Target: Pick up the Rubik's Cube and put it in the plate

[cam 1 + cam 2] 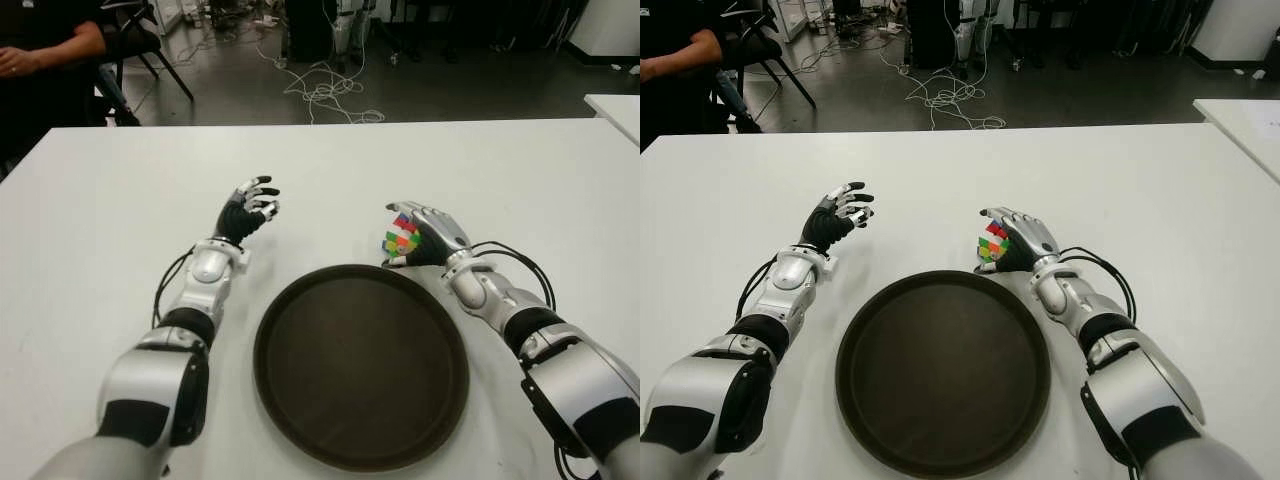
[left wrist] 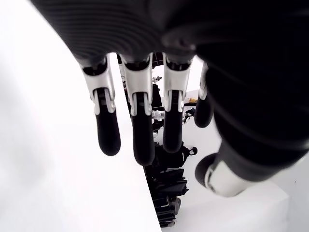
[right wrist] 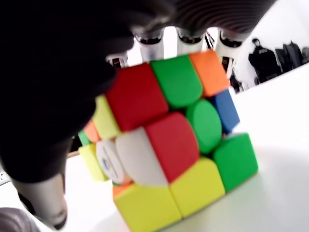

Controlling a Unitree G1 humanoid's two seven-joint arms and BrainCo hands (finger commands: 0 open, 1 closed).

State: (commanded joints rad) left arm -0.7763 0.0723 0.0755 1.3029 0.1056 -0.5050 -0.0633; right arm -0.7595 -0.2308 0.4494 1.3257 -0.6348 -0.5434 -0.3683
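The right hand [image 1: 425,238] is open around the Rubik's Cube [image 1: 401,238], fingers stretched out past its far side and thumb standing apart from it; the hand covers most of the cube in the eye views, so only its left-facing tiles show. In the right wrist view the cube [image 3: 169,145] appears to have its lower edge on the white tabletop [image 1: 120,200], though the contact line is blurred. The cube sits just beyond the far right rim of the dark round plate [image 1: 290,400], close to it; whether they touch cannot be resolved. The left hand [image 1: 250,208] shows left of the plate, fingers [image 2: 144,135] spread and holding nothing. The plate's near rim is visible just above the bottom edge of the eye views.
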